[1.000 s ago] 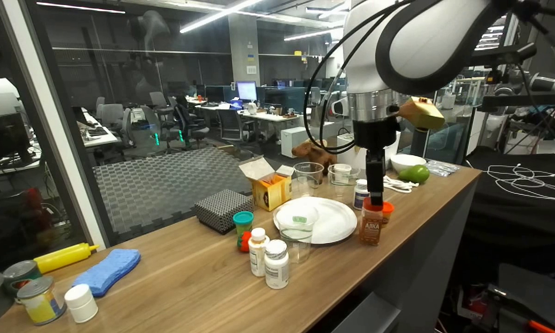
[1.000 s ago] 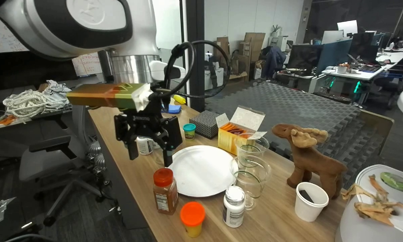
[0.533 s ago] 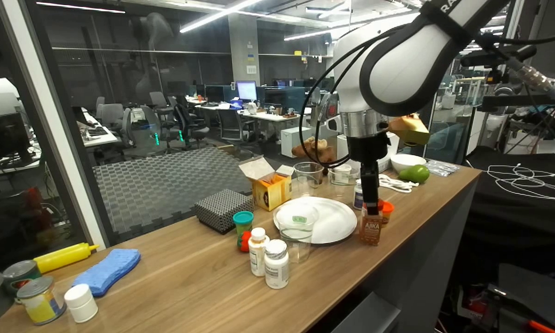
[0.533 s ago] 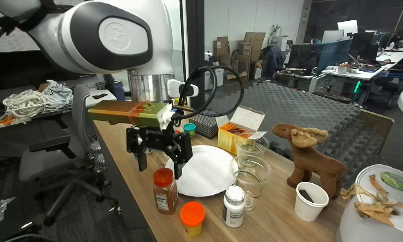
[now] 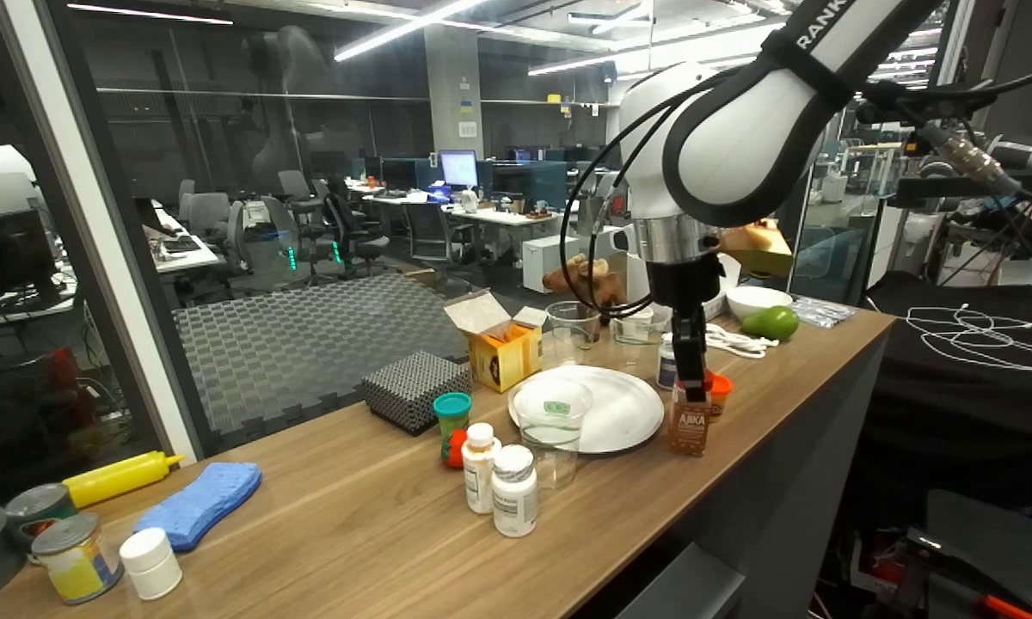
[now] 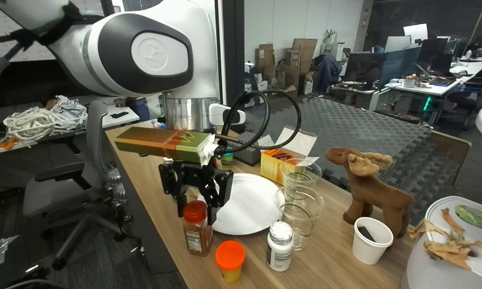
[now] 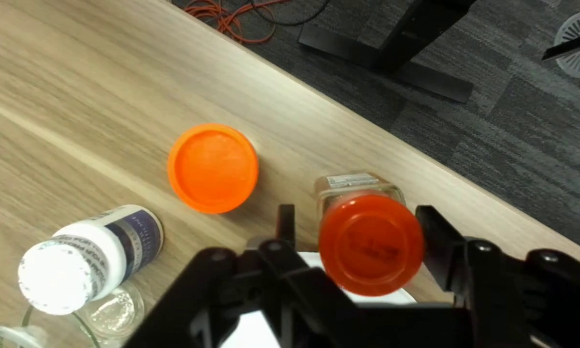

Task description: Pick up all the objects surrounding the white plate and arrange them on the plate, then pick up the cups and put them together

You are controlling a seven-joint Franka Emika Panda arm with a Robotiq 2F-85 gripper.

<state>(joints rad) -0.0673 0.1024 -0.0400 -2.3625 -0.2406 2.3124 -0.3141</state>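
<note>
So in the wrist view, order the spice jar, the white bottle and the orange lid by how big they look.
Largest: spice jar and white bottle, too alike to rank; nearness probably enlarges the spice jar.
Smallest: orange lid.

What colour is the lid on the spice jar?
Red; the jar lid shows best in the wrist view.

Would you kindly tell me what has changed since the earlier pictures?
In an exterior view, the gripper has moved down and rightward; its jaws have narrowed and now straddle the top of the red-capped jar. The wrist view shows a gap on one side, so nothing is gripped yet. The jar, white plate, orange-lidded tub and white bottle stayed put.
</note>
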